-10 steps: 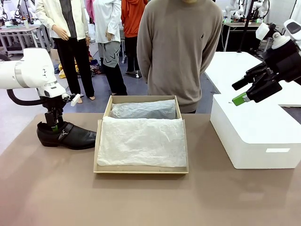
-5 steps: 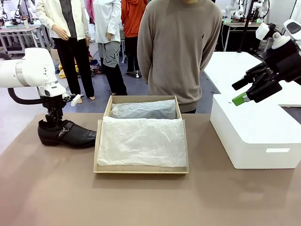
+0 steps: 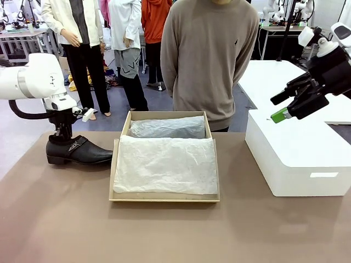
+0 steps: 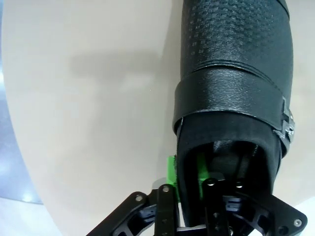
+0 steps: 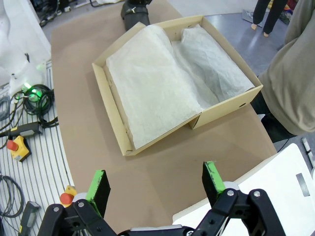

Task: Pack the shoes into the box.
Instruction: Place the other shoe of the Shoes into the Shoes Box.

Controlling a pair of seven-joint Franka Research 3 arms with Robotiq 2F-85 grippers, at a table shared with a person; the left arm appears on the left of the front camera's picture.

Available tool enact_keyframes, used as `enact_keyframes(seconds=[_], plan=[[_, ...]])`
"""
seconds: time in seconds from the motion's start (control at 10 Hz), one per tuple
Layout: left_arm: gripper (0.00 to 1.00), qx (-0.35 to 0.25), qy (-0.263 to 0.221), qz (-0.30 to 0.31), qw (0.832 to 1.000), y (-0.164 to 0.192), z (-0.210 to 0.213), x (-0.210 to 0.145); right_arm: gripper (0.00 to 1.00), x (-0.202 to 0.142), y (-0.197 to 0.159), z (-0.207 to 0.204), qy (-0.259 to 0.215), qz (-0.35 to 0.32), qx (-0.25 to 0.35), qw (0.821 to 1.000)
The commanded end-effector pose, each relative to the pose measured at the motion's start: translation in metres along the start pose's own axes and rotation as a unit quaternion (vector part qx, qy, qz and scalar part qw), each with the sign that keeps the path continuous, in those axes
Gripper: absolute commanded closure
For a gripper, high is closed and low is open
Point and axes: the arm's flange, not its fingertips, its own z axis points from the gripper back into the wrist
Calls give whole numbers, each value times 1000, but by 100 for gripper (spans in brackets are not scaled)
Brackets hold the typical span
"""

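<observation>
The shoe (image 4: 231, 73) at my left hand (image 4: 187, 177) is black, its upper dotted with tiny squares. My pads (image 4: 171, 169) are green. The box (image 3: 164, 196) beside it is tan, its tissue (image 3: 164, 164) white.

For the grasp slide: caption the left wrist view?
Left end effector grips the collar of a black buckle-strap shoe, one finger inside the opening.

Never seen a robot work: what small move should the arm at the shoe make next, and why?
Probably lift the shoe straight up: the left fingers pinch its heel edge, and it must clear the side wall of the open box beside it.
</observation>
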Motion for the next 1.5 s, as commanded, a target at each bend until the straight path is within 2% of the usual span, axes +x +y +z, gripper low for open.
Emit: enact_keyframes(seconds=[0.0,1.0,1.1,1.2,1.4], plan=[[100,22,12,8,1000,0,-1,-5,0,0,-4,-1,-15,12,6,1000],[100,73,13,15,997,-18,53,-12,0,0,-4,-1,-15,12,6,1000],[100,72,14,16,997,-13,66,-15,0,0,-4,-1,-15,12,6,1000],[100,94,-5,14,996,-8,85,-21,0,0,-4,-1,-15,12,6,1000],[100,83,10,31,996,1,126,-29,0,0,-4,-1,-15,12,6,1000]])
